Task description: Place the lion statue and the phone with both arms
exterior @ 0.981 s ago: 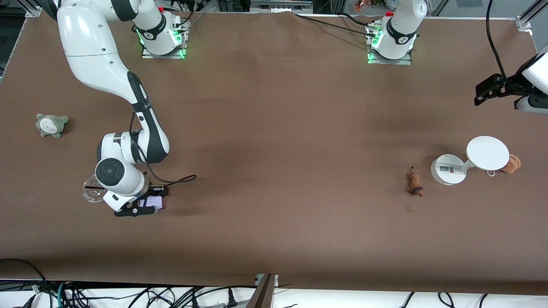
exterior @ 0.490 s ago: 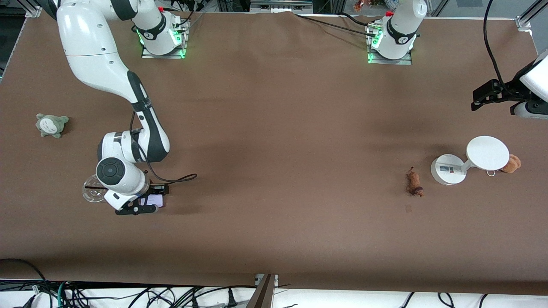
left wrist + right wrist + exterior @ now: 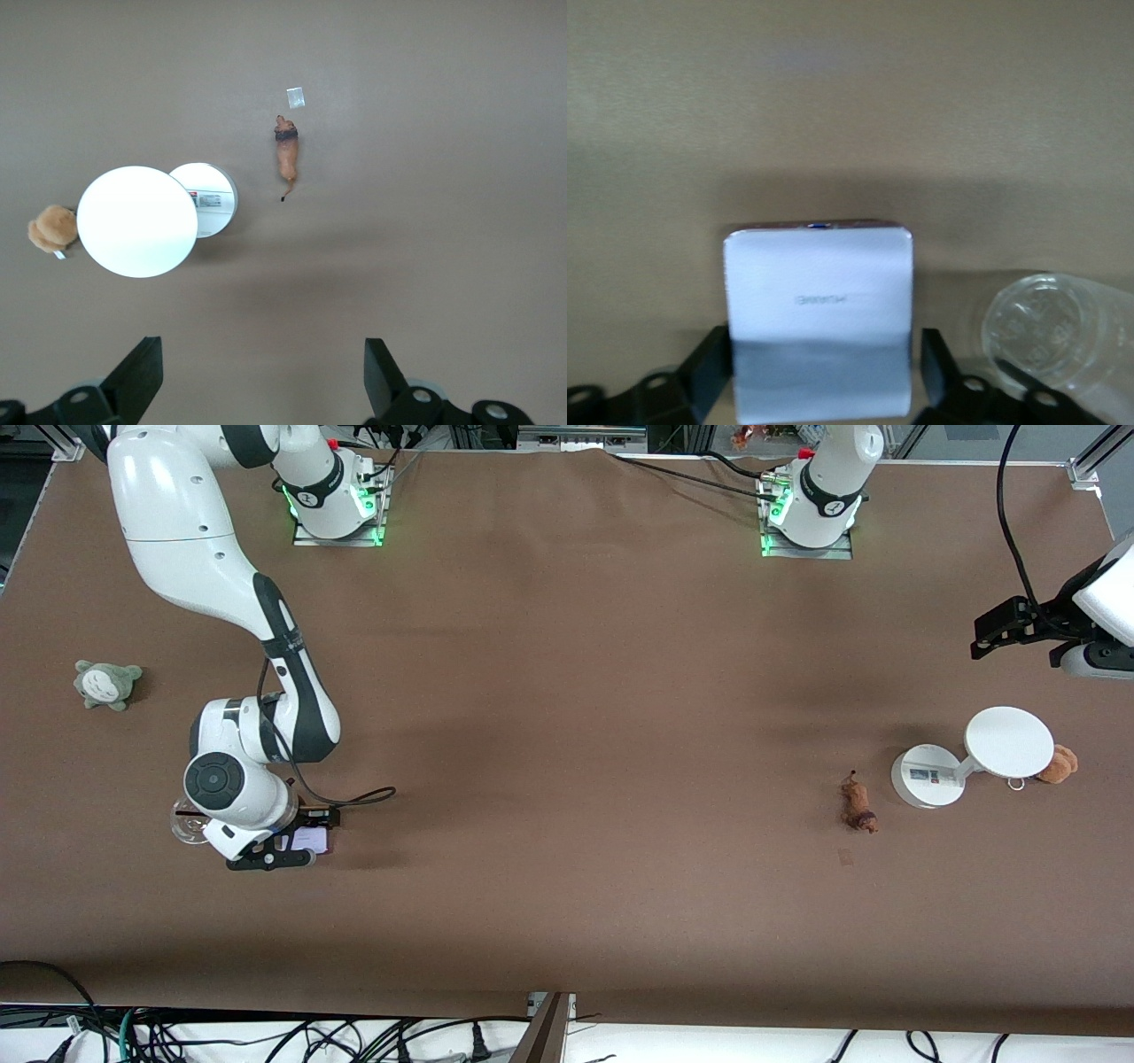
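The phone point(image 3: 311, 839), a pale lavender-white slab, sits between the fingers of my right gripper point(image 3: 288, 849) low over the table at the right arm's end. In the right wrist view the phone point(image 3: 818, 292) fills the gap between the fingers of my right gripper point(image 3: 824, 376), which is opening around it. The lion statue point(image 3: 858, 803) lies on the table at the left arm's end, beside the white stand. My left gripper point(image 3: 999, 629) is open and empty, high over the table edge. In the left wrist view the lion point(image 3: 286, 159) lies well apart from my left gripper point(image 3: 264, 376).
A white two-disc stand point(image 3: 970, 757) stands beside the lion, with an orange-brown plush point(image 3: 1059, 763) against it. A clear plastic cup point(image 3: 188, 826) lies close beside the right gripper. A grey-green plush point(image 3: 106, 683) sits near the right arm's end of the table.
The right gripper has shifted slightly toward the right arm's end of the table, and the phone has gone with it. The left gripper has moved a little farther from the front camera.
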{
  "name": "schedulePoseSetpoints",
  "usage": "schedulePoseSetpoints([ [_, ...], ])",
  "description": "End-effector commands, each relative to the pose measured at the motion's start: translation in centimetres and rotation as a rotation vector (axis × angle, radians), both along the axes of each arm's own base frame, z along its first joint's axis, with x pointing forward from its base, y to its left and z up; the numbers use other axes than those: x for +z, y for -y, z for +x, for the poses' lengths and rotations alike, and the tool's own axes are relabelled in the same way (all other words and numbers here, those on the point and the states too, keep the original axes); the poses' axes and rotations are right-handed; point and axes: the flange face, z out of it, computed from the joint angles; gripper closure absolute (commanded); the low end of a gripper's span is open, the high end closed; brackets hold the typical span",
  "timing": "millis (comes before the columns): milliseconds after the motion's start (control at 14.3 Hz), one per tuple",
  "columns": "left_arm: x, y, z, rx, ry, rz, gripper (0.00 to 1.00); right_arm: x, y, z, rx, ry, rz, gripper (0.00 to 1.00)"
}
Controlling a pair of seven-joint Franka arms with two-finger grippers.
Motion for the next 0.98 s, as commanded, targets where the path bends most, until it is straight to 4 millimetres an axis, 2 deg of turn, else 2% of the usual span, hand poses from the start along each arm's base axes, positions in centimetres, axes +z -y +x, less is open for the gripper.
schedulePoseSetpoints([
  [0, 0.3, 0.4, 0.6, 0.034, -0.006, -0.025, 0.00, 2.3, 0.1, 0.2, 0.010, 0.019, 0.027, 0.00],
  [140, 0.1, 0.8, 0.7, 0.031, -0.011, -0.016, 0.00, 6.4, -1.1, 1.1, 0.034, 0.081, 0.039, 0.00],
  [280, -0.7, 1.2, 1.3, 0.017, -0.025, -0.008, 0.00, 11.8, -1.6, 1.6, 0.044, 0.153, 0.055, 0.00],
  [350, -0.2, 1.0, 1.6, 0.018, -0.013, -0.007, 0.00, 14.4, -1.6, 1.4, 0.044, 0.163, 0.057, 0.00],
  [490, 0.5, 0.7, 1.7, 0.023, 0.004, -0.010, 0.00, 18.4, -1.4, 0.4, 0.032, 0.124, 0.060, 0.00],
  [771, 0.0, 0.8, 2.1, 0.024, -0.003, -0.009, 0.00, 28.2, 0.2, -2.8, 0.035, 0.046, 0.063, 0.00],
  [911, 0.0, 0.9, 2.1, 0.024, -0.003, -0.009, 0.00, 31.7, 0.6, -4.8, 0.028, -0.008, 0.069, 0.00],
])
